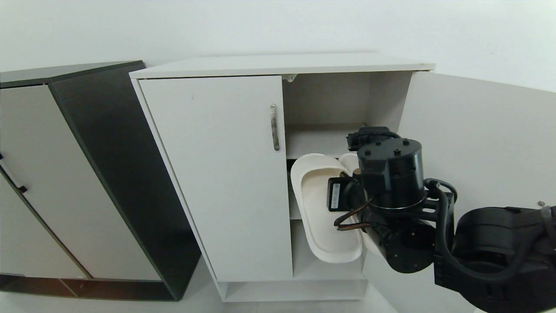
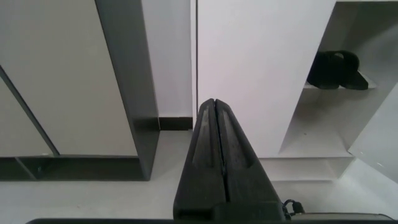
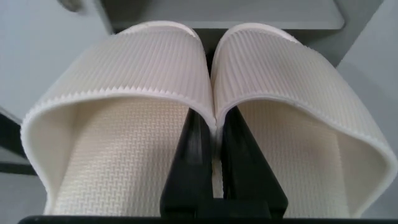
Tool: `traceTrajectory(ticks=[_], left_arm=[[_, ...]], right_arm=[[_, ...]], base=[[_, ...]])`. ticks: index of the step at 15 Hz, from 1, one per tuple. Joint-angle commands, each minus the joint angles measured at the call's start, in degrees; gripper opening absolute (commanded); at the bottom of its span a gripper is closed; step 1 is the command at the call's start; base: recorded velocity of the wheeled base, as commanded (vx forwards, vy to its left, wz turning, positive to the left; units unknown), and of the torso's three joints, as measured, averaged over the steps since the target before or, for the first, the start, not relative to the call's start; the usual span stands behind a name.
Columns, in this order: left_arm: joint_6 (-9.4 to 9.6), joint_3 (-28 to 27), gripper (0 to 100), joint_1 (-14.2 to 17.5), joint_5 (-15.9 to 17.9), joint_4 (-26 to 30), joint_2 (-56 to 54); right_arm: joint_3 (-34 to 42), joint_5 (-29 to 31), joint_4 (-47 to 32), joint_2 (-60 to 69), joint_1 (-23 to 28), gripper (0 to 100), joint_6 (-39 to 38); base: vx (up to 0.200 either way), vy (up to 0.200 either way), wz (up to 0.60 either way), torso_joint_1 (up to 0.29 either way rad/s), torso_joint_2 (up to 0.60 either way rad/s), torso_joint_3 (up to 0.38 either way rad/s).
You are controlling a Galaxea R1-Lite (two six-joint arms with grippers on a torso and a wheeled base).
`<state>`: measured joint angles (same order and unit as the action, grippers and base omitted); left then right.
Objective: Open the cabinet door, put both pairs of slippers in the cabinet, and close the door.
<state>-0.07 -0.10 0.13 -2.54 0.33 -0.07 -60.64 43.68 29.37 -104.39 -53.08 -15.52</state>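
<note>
The white cabinet stands with its right door swung open and its left door shut. My right gripper is shut on a pair of white slippers, pinching the two inner strap edges together. In the head view the white slippers hang tilted in front of the open right compartment, toes up near the middle shelf. A pair of black slippers lies on a shelf inside the cabinet. My left gripper is shut on nothing, low down, pointing toward the cabinet's closed door.
A dark-sided cabinet with pale doors stands close on the left of the white one. The closed left door has a metal handle at its inner edge. Bare floor lies in front of both cabinets.
</note>
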Motion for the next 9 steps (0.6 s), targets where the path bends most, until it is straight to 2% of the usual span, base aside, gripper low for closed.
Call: traceTrajectory(ticks=[1,4,6,7,9], left_arm=[[-0.01,0.01,0,0.04,-0.01,0.02,0.07],[-0.01,0.01,0,0.04,-0.01,0.02,0.07],[0.16,0.01,0,0.04,0.25,0.02,0.07],[0.42,0.01,0,0.04,1.66,0.02,0.07],[0.42,0.01,0,0.04,1.83,0.02,0.07]], right_arm=[[-1.15,-0.7,1.83,-2.75,0.34,0,1.72],[-3.79,-0.7,1.13,-3.54,2.54,0,3.65],[-5.72,-0.61,-2.74,-3.19,3.68,0,3.48],[-7.83,-0.61,-5.99,-3.28,4.3,0,2.42],[-8.71,-0.61,-6.52,-3.28,4.3,0,2.42]], base=[[0.0,0.0,0.0,0.0,0.0,0.0],[0.0,0.0,0.0,0.0,0.0,0.0],[0.0,0.0,0.0,0.0,0.0,0.0],[0.0,0.0,0.0,0.0,0.0,0.0],[0.0,0.0,0.0,0.0,0.0,0.0]])
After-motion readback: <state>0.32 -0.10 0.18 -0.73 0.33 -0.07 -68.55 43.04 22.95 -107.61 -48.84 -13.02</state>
